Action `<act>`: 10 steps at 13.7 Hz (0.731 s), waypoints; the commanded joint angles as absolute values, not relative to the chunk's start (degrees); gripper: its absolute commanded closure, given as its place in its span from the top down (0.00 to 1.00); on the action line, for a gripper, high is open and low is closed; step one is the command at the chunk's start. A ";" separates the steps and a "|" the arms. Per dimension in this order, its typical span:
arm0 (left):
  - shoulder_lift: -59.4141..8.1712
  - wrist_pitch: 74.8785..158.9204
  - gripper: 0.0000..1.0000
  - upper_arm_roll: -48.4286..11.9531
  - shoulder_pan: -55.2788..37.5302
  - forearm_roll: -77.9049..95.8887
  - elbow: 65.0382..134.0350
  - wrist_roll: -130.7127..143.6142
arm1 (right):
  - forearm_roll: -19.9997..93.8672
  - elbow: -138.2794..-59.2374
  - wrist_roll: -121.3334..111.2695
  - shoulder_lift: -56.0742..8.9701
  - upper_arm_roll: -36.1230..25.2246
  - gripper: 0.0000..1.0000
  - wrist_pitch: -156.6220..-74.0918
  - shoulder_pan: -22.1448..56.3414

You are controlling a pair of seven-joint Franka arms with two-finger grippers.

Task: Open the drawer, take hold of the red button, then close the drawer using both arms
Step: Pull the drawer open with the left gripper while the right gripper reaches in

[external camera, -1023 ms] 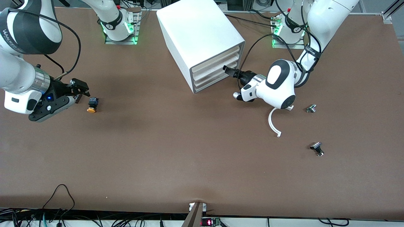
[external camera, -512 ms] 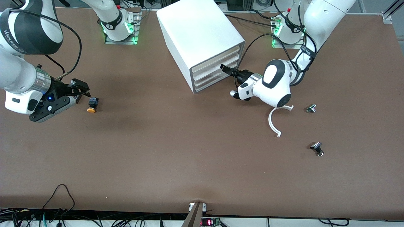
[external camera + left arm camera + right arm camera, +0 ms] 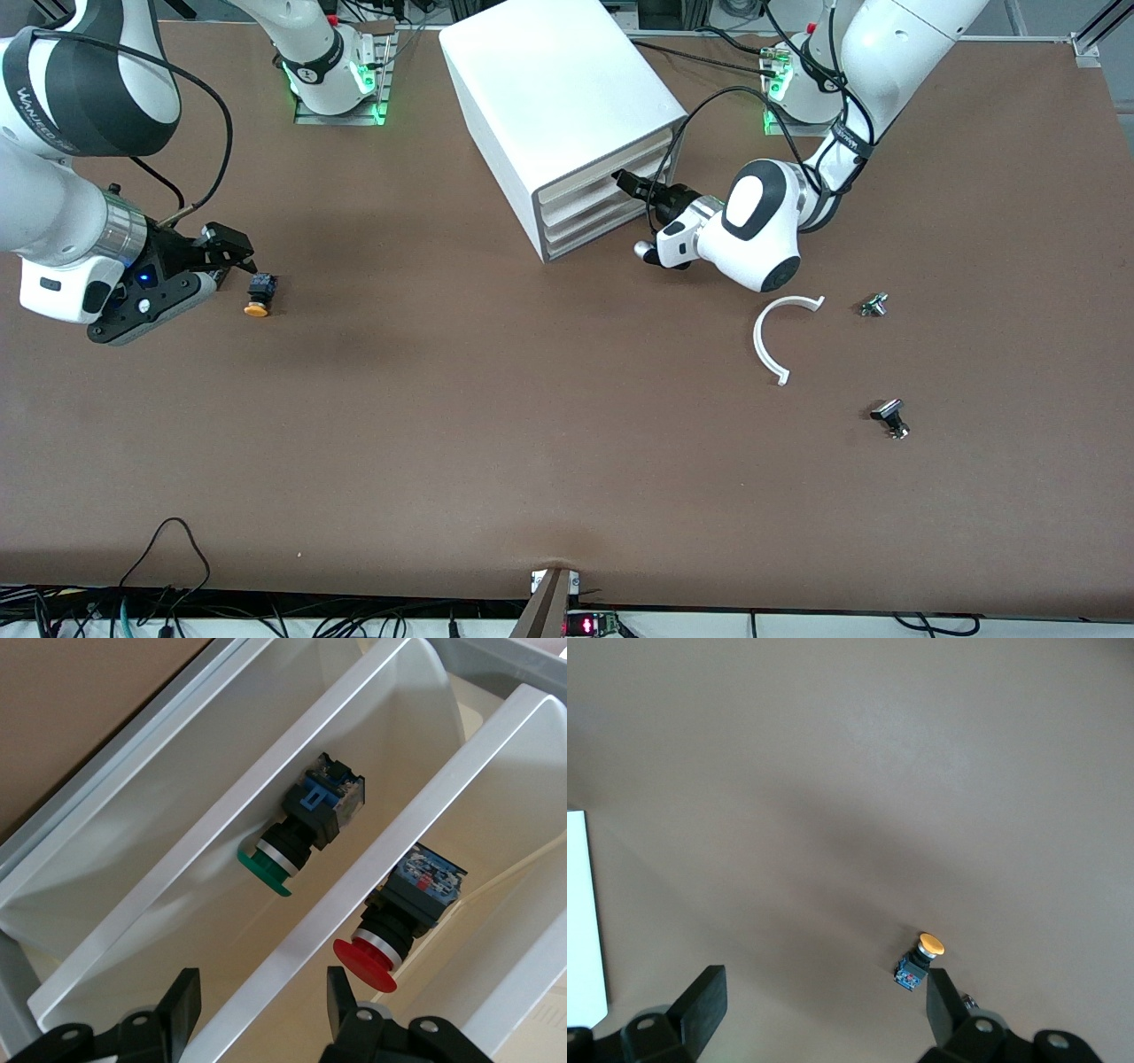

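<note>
The white cabinet [image 3: 558,97] stands at the middle of the table's robot end, with its stacked drawers [image 3: 589,193] facing the left arm's end. My left gripper [image 3: 625,183] is open at the upper drawer fronts. In the left wrist view the left gripper [image 3: 263,1010] straddles one tray's white front rim [image 3: 292,948]. The red-capped button [image 3: 390,930] lies in the tray past that rim. A green-capped button [image 3: 301,837] lies in the adjacent tray. My right gripper [image 3: 226,252] is open and empty, high above the yellow-orange button [image 3: 258,299].
A white curved plastic piece [image 3: 769,341] lies near the left arm's wrist. Two small metal parts [image 3: 873,304] [image 3: 890,418] lie toward the left arm's end. The right wrist view shows the yellow-orange button [image 3: 920,958] and the right gripper [image 3: 824,1010].
My left gripper has moved in toward the cabinet, from just off the drawer fronts up to them. The right arm has barely moved.
</note>
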State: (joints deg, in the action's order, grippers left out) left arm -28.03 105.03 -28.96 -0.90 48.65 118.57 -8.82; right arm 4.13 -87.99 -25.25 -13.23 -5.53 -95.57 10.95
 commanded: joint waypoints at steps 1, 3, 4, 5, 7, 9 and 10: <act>-26.98 105.82 0.47 -29.18 -0.88 50.19 119.88 -10.37 | 3.78 -87.71 -25.84 -13.36 -5.71 1.00 -95.80 11.43; -26.98 105.82 0.32 -29.18 -0.79 50.01 120.32 -10.37 | 3.87 -87.63 -25.93 -13.36 -5.63 1.00 -95.80 11.43; -27.16 105.73 0.24 -29.09 -0.62 49.75 120.32 -10.37 | 3.87 -87.71 -25.93 -13.36 -5.62 1.00 -95.80 11.43; -27.25 105.73 0.21 -28.92 -0.18 49.40 120.24 -10.37 | 3.87 -87.71 -25.93 -13.36 -5.62 1.00 -95.80 11.51; -27.33 105.73 0.18 -28.04 0.52 49.31 120.23 -10.37 | 3.87 -87.63 -25.93 -13.36 -5.62 1.00 -95.89 11.60; -27.51 105.73 0.18 -26.73 0.53 49.31 120.15 -9.76 | 3.87 -87.63 -25.93 -13.45 -5.62 1.00 -96.59 12.21; -27.51 105.73 0.18 -26.11 0.61 49.31 120.06 -9.67 | 3.87 -87.63 -25.93 -13.71 -5.62 1.00 -96.77 12.65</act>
